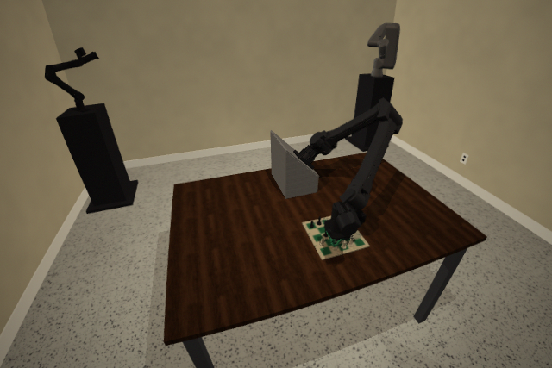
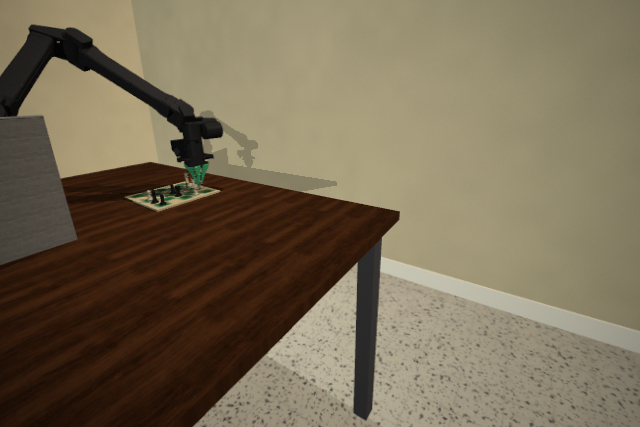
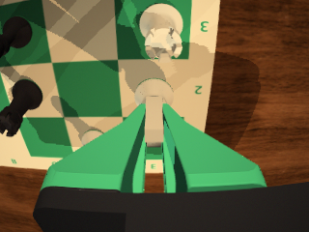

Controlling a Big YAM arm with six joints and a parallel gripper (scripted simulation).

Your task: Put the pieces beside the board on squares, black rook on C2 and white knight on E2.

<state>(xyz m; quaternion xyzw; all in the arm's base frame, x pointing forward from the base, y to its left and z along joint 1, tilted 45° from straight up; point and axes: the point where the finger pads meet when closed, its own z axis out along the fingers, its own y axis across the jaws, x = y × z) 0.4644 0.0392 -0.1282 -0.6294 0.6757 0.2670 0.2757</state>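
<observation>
The small green and cream chessboard (image 1: 329,240) lies on the dark wooden table; it also shows in the exterior view (image 2: 173,193). My gripper (image 3: 154,114) points down at the board's edge, shut on a white piece, seemingly the white knight (image 3: 154,93). The knight's base is over the cream square beside the digit 2 (image 3: 199,89), in the outermost column. Another white piece (image 3: 161,29) stands on the green square beside the digit 3. Two black pieces (image 3: 22,100) stand at the left of the wrist view. I cannot pick out the black rook with certainty.
A grey wedge-shaped block (image 1: 291,170) stands on the table behind the board. The table's right edge lies a short way beyond the board (image 2: 382,215). Two black pedestals with camera arms (image 1: 96,154) stand on the floor.
</observation>
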